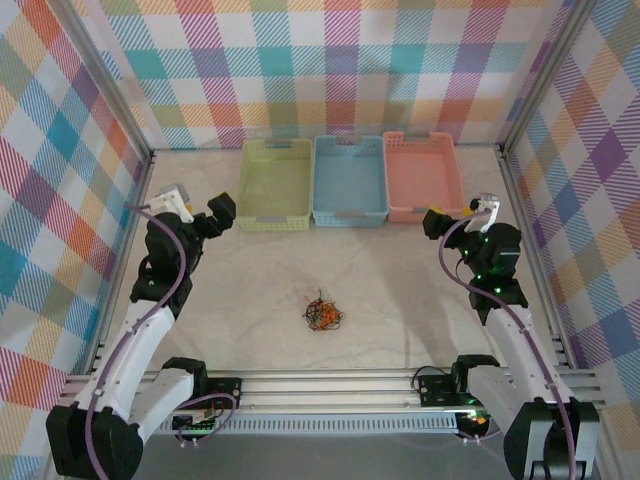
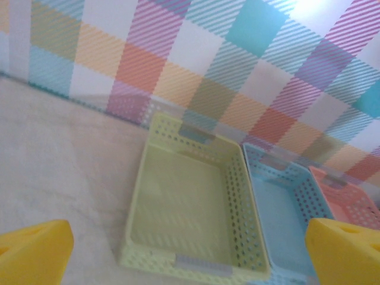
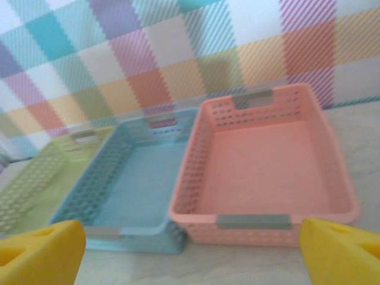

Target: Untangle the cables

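No progress yet, by our read. The table (image 1: 400,300) carries three empty baskets along its far edge: green basket (image 1: 274,185), blue basket (image 1: 349,182), pink basket (image 1: 423,178). Left hand (image 1: 222,212) and right hand (image 1: 436,220) hover near that row, both spread wide and holding nothing. The cables (image 1: 322,315) sit as one orange-red and black clump mid-table, well apart from both hands — all the separating is left. The top view places the clump; the wrist views give us the gap between the yellow fingertips (image 2: 35,249) and the baskets' insides.
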Controlling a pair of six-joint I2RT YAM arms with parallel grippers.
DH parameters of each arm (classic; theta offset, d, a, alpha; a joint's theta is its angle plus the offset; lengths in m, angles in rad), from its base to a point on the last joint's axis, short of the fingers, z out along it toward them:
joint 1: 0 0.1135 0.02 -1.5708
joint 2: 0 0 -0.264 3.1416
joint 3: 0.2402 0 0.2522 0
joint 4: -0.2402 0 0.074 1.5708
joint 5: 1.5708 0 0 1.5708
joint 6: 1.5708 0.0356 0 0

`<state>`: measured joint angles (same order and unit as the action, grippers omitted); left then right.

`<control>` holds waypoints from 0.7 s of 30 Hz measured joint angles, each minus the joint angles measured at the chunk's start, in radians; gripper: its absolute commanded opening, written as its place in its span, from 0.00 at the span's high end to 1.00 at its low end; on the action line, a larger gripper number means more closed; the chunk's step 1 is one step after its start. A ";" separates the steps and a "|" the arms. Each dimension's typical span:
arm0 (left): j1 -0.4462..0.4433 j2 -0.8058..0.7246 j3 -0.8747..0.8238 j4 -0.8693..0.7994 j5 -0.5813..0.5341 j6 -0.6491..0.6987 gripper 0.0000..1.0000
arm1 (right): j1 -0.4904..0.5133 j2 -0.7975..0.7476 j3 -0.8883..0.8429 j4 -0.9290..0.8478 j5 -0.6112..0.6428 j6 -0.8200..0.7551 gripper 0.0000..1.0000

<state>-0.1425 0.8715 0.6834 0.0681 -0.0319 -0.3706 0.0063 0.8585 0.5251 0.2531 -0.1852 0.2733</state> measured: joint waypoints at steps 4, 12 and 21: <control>0.000 -0.026 -0.018 -0.111 0.098 -0.081 0.03 | 0.000 -0.028 0.000 -0.063 -0.099 0.107 0.17; -0.002 0.068 -0.016 -0.318 0.285 -0.166 0.11 | 0.037 0.015 0.000 -0.176 -0.207 0.221 0.26; -0.098 0.122 -0.039 -0.329 0.384 -0.226 0.17 | 0.197 0.201 0.061 -0.257 -0.234 0.192 0.43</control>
<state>-0.2409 0.9936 0.6449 -0.2607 0.3523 -0.5964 0.2031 1.0592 0.5861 -0.0040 -0.4194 0.4652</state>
